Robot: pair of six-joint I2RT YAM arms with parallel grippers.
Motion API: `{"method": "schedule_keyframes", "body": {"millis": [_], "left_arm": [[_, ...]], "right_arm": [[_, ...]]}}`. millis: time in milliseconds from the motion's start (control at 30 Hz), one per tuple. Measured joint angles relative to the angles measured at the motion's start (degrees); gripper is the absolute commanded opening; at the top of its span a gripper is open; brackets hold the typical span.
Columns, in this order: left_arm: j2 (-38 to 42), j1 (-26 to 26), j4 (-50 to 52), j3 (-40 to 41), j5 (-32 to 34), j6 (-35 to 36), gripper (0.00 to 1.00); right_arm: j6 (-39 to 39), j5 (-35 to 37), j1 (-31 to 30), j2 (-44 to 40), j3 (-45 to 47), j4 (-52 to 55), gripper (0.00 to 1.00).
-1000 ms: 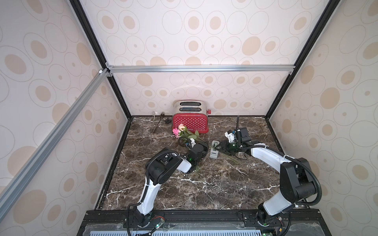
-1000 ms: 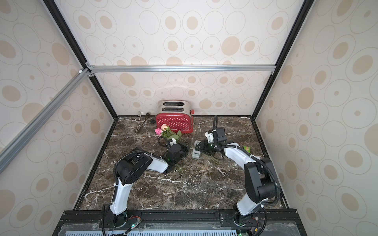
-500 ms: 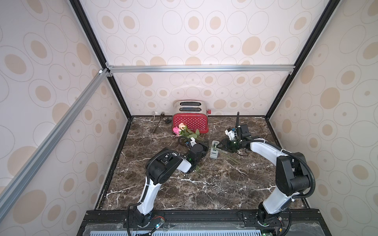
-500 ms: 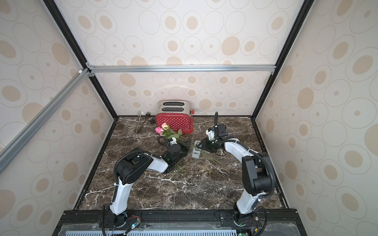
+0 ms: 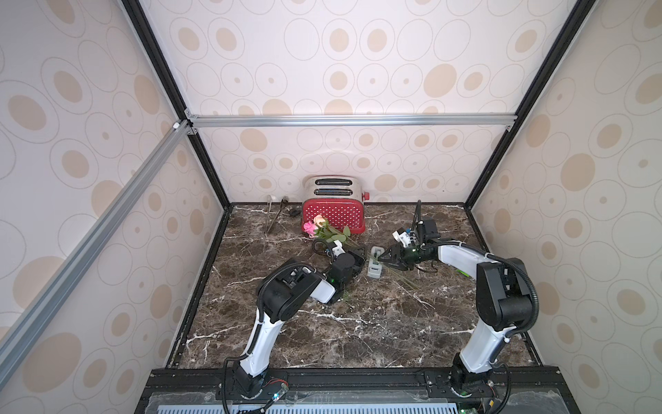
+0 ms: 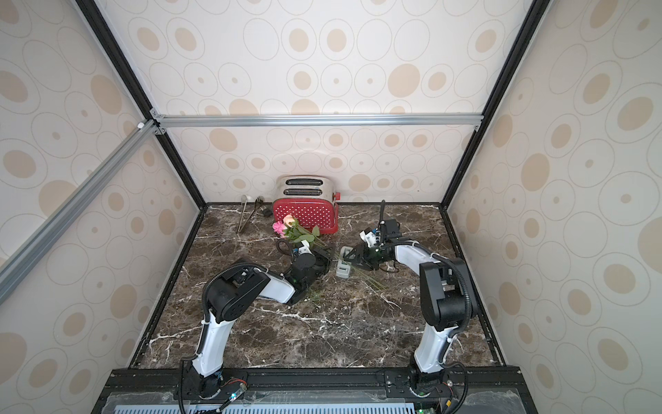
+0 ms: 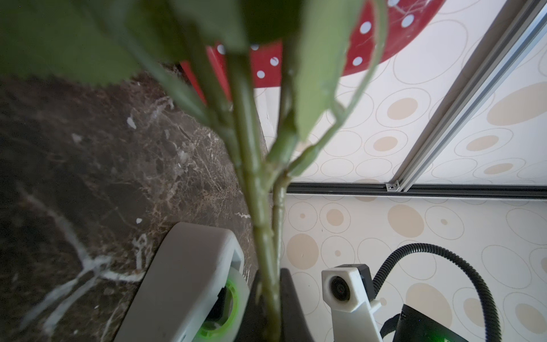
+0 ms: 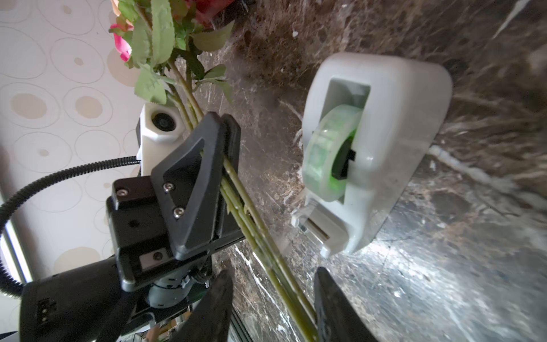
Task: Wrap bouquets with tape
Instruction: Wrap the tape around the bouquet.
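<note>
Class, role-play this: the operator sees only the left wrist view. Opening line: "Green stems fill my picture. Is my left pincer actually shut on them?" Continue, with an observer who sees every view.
Observer: Yes. The right wrist view shows the left pincer shut on the stems.
Operator: And the right pincer?
Observer: The right pincer is open, straddling the same stems lower down, beside the tape dispenser at its cutter end.
Operator: Any flowers up top?
Observer: Both top views show pink and peach blooms in front of the red toaster.
</note>
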State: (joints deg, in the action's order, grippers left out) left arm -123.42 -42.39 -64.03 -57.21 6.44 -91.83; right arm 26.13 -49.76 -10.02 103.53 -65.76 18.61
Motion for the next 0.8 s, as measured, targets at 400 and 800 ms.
{"method": "schedule_keyframes", "body": {"millis": [400, 800], "left_arm": [[-0.96, 0.35, -2.69, 0.68, -1.03, 0.46, 0.00], [-1.09, 0.42, -4.13, 0.83, -1.40, 0.39, 0.00]], "right_arm": [[4.13, -7.10, 1.07, 2.91, 2.25, -4.70, 0.48], [7.34, -9.40, 1.88, 5.07, 3.74, -8.52, 0.50]]}}
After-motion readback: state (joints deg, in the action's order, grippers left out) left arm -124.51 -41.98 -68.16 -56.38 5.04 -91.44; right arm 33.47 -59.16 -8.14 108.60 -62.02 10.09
